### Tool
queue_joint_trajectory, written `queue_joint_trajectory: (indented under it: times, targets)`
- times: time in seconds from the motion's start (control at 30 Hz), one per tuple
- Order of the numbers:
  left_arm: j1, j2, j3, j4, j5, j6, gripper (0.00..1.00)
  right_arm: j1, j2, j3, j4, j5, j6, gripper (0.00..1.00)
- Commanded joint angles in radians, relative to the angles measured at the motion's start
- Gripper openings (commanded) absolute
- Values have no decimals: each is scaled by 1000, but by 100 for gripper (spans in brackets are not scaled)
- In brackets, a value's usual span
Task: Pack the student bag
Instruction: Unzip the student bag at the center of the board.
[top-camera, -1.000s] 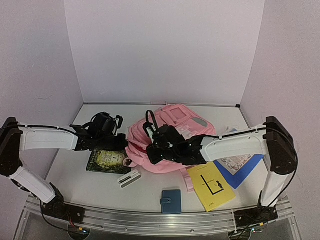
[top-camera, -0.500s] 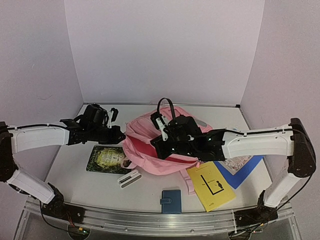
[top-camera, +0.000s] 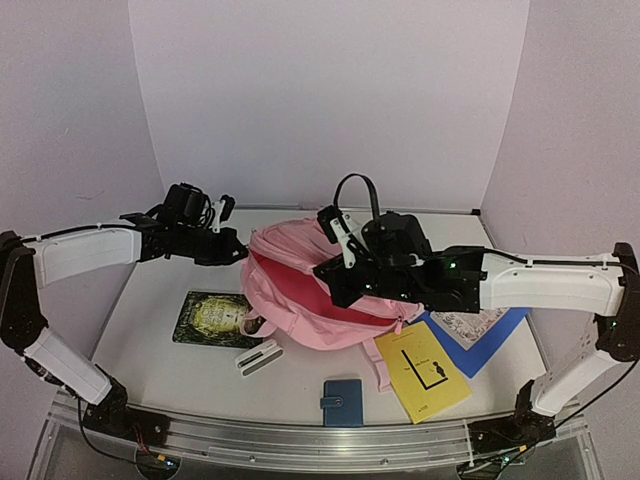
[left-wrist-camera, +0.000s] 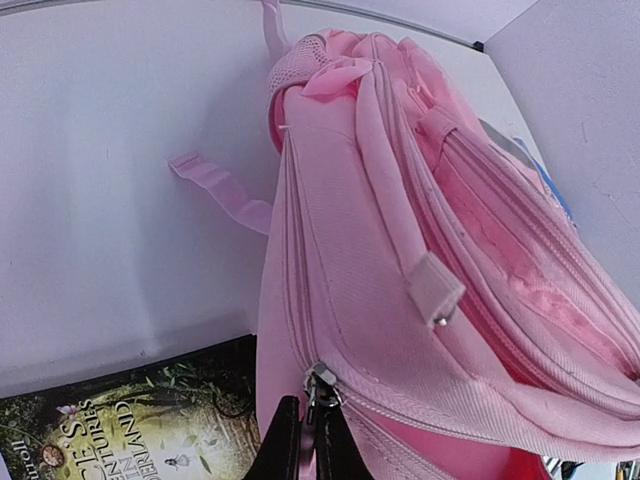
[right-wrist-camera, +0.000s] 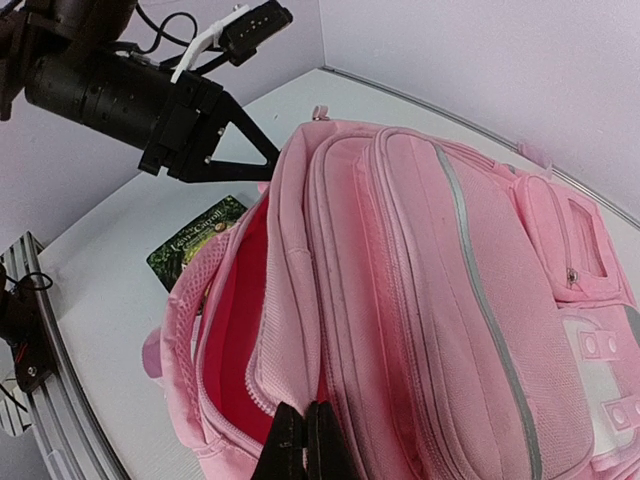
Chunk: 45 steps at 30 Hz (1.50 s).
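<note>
Findings, near edge first. A blue wallet (top-camera: 343, 402) lies closest to the arm bases. A yellow booklet (top-camera: 421, 372) is to its right and a small white object (top-camera: 259, 357) to its left. All three are loose and none is held. Behind them a green-covered book (top-camera: 213, 319) lies flat, its right edge tucked just under the bag's overhang. A blue folder (top-camera: 497, 334) with a printed sheet on it sits under the right arm.

The student bag (top-camera: 296, 308) occupies the table's (top-camera: 150, 300) middle, tipped with its main compartment facing the near left. The left gripper (left-wrist-camera: 308, 415) is clamped on the rear lip of the opening, just beside the zipper pull (left-wrist-camera: 318, 380). The right gripper (right-wrist-camera: 304, 412) is pinched closed on the opposite lip, on the front-panel side. In my judgement the two holds oppose each other to spread the mouth, and the darker pink lining (right-wrist-camera: 232, 300) is exposed between them.

Clearance: the mouth is narrow and slack, and it would likely sag shut if either hold were released. Both arms are engaged, so no gripper is free to fetch an item. Bare table lies left of the book. On the right the bag's lower edge sits close to the booklet and folder; contact there cannot be confirmed. The back wall (top-camera: 330, 100) stands just beyond the bag.
</note>
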Motion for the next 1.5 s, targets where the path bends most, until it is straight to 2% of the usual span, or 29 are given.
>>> queue_joint_trajectory:
  times: [0.0, 0.17, 0.47, 0.6, 0.73, 0.83, 0.93, 1.13, 1.2, 1.33, 1.47]
  targets:
    - [119, 48, 81, -23, -251, 49, 0, 22, -58, 28, -94, 30, -20, 0]
    - [185, 122, 106, 4, -233, 76, 0, 42, -73, 42, -103, 11, -16, 0]
    - [238, 243, 192, 97, -13, 129, 0, 47, -105, 62, -117, -48, -31, 0]
    - [237, 233, 187, 144, 154, 135, 0, 49, -56, 59, -135, 63, -44, 0]
    - [237, 153, 65, 265, 300, 82, 0, 59, 44, 71, -133, 206, -43, 0]
    - [230, 88, -16, 329, 350, 45, 0, 73, 127, 100, -121, 336, -48, 9]
    - [215, 26, -78, 350, 366, 24, 0, 78, 198, 126, -101, 395, -64, 20]
    - [201, -81, -153, 345, 334, 6, 0, 85, 286, 164, -63, 348, -85, 43]
    - [202, -88, -161, 331, 322, 5, 0, 95, 286, 173, -56, 326, -81, 49]
    - [202, -76, -163, 313, 321, -6, 0, 138, 258, 188, -58, 318, -79, 68]
    - [202, -68, -163, 319, 321, -21, 0, 177, 240, 202, -58, 331, -72, 77]
